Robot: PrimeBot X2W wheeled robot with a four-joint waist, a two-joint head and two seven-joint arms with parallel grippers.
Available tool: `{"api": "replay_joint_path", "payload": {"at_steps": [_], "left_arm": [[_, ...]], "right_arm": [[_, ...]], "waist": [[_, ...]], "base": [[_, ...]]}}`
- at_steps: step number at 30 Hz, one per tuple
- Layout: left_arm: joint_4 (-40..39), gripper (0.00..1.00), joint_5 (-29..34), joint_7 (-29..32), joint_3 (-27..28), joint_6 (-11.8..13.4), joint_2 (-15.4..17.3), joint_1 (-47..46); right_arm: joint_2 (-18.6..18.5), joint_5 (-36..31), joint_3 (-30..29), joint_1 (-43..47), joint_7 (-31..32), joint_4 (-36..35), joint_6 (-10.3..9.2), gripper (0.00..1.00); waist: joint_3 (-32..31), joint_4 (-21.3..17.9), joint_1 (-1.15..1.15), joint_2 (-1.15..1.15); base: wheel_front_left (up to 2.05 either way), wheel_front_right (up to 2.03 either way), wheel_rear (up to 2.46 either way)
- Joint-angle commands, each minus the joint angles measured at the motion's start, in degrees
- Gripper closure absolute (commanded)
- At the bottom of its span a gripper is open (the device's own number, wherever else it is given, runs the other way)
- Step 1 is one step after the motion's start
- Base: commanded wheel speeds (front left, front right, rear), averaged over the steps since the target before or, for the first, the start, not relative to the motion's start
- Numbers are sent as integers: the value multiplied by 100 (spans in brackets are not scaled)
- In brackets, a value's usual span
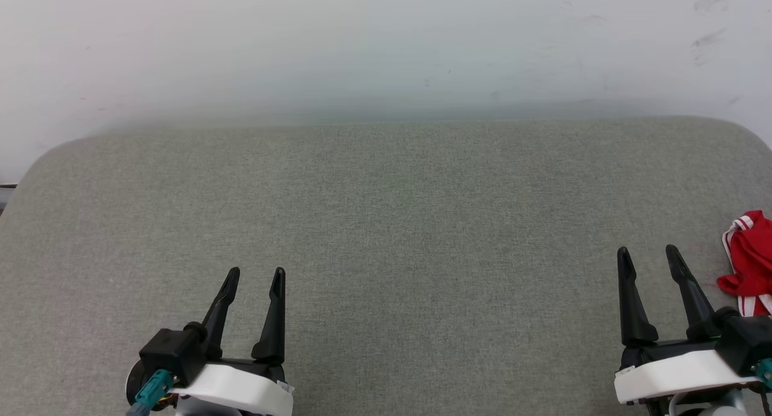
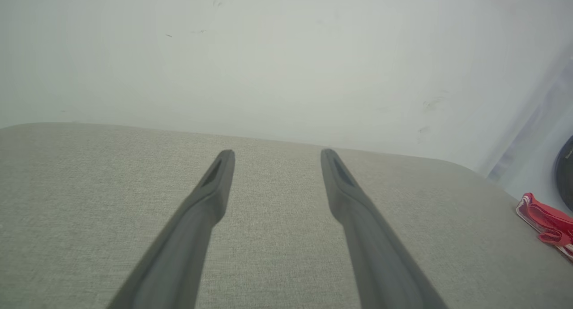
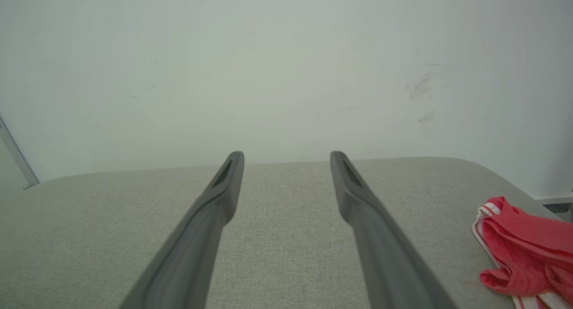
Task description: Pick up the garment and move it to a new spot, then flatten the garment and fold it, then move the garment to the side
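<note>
The garment [image 1: 749,262] lies bunched at the grey surface's [image 1: 386,223] right edge, just beside your right gripper [image 1: 652,258]. Both grippers, left [image 1: 254,277] included, are spread and empty. Leave it there, draw both arms back and close the grippers.

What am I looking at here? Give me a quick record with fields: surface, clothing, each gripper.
surface: grey fabric-covered table against a pale wall
garment: red with red-and-white striped trim, bunched at the table's right edge
left gripper: open, holding nothing, over bare fabric
right gripper: open, holding nothing, just left of the garment, not touching
task stage: garment already moved to the side
</note>
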Motion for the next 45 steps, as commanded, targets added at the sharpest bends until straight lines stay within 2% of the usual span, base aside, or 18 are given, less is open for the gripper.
{"api": "replay_joint_path", "payload": {"at_steps": [1, 40, 41, 45], "left_arm": [[-6, 0, 19, -12, 20, 2, -12, 53], [32, 0, 223, -12, 49, 1, -46, 106], [61, 100, 199, 0, 46, 0, -40, 73], [205, 100, 74, 19, 40, 2, -41, 163]], "right_arm": [[23, 41, -5, 4, -14, -29, -5, 0], [25, 98, 76, 93, -15, -83, -5, 0], [1, 75, 70, 32, -1, -41, 1, 100], [2, 200, 75, 86, 28, 127, 1, 100]], "waist": [[-7, 4, 0, 0], [-63, 61, 0, 0], [-64, 62, 0, 0], [-63, 63, 1, 0]], "base": [[0, 0, 0], [0, 0, 0], [0, 0, 0], [0, 0, 0]]}}
